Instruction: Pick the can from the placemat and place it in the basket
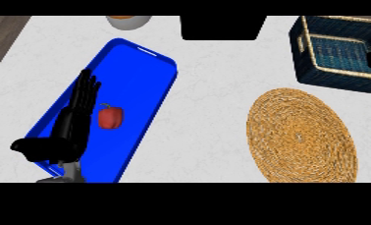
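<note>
- at the lower left of the head view, the left hand [71, 123] rests over a blue tray [148, 76], fingers straight, close together and pointing up, holding nothing.
- a red pepper [110, 117] lies on the tray just beside those fingers (it is not the task's thing).
- the can shows nowhere: not on the round woven placemat [301, 135] at the right, nor in the visible part of the dark basket [308, 37] at the upper right.
- the right hand just shows at the right edge, over the basket.
- as a judgement, nothing confirms either the pick or the placing, so progress cannot be told.
</note>
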